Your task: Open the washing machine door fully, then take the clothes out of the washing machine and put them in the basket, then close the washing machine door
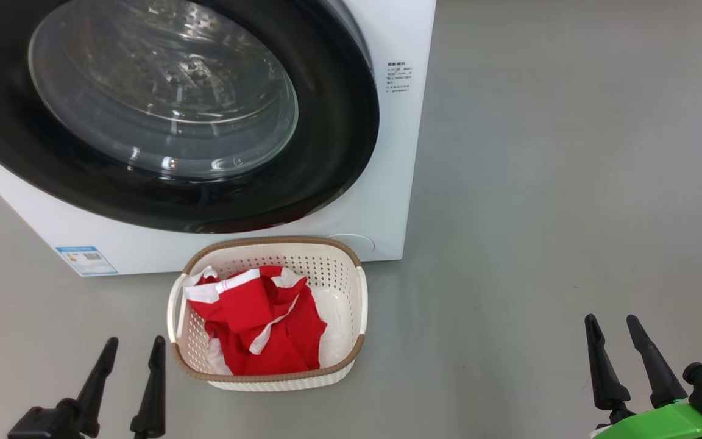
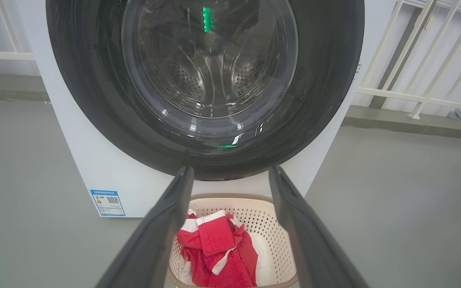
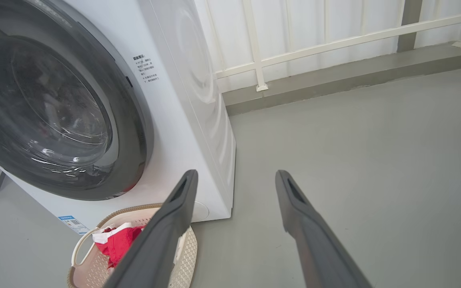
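Observation:
The washing machine [image 1: 381, 195] stands white at the top left of the head view, and its door [image 1: 339, 140], black-rimmed with a clear glass bowl, lies flat against the front, closed. On the floor just before it sits the basket [image 1: 351, 305] with the red and white clothes [image 1: 259, 323] heaped inside. My left gripper [image 1: 133, 347] is open and empty, low left of the basket. Far right, my right gripper [image 1: 613, 323] is open and empty as well. The left wrist view looks between its fingers at the door [image 2: 94, 100] and clothes [image 2: 218, 256].
Grey floor [image 1: 540, 183] spreads wide to the right of the machine. A white railing [image 3: 334, 44] on a low grey kerb runs behind the machine. A blue label [image 1: 86, 260] sits low on the machine's front.

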Motion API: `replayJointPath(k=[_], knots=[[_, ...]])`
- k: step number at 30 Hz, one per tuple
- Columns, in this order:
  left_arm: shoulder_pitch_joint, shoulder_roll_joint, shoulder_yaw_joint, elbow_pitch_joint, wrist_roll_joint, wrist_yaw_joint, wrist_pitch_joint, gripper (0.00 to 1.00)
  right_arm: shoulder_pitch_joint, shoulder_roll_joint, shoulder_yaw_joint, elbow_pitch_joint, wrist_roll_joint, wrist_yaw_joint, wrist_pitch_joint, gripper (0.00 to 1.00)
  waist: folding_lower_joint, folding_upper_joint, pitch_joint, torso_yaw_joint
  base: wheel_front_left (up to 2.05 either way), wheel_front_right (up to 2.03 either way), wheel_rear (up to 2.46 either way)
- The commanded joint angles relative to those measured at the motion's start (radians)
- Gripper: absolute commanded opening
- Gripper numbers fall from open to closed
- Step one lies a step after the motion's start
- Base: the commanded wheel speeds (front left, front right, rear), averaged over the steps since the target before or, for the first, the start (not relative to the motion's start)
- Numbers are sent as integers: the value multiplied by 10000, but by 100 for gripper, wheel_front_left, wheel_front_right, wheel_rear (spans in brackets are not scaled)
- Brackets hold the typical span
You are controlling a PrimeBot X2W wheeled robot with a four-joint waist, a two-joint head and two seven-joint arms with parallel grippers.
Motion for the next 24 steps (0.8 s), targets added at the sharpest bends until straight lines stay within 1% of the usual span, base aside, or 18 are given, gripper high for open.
replayJointPath(k=[1,10,11,13,17,21,24], knots=[[-117,182,366,-280,23,8,-49,100,-33,-113,152,-273,-8,-9,-63,100,0,0,6,2,0,0,0],[-167,202,338,-212,-58,8,-49,100,-53,-47,120,-300,-27,-9,-63,100,0,0,39,45,0,0,0],[-1,0,-6,33,-19,0,0,0,1,88,-90,-33,0,0,0,0,0,0,40,44,0,0,0],[8,-64,-25,197,-35,2,17,0,-2,132,-80,116,18,0,8,0,0,0,40,44,0,0,0],[32,-369,-126,714,-43,2,23,0,0,305,-57,658,23,0,20,0,0,0,40,44,0,0,0],[18,-382,-102,681,-352,2,112,0,-28,298,-58,620,311,0,100,0,3,0,21,41,0,0,0],[8,-395,-79,662,-660,2,200,0,-57,289,-60,603,600,0,182,0,22,0,-27,39,0,0,0]])
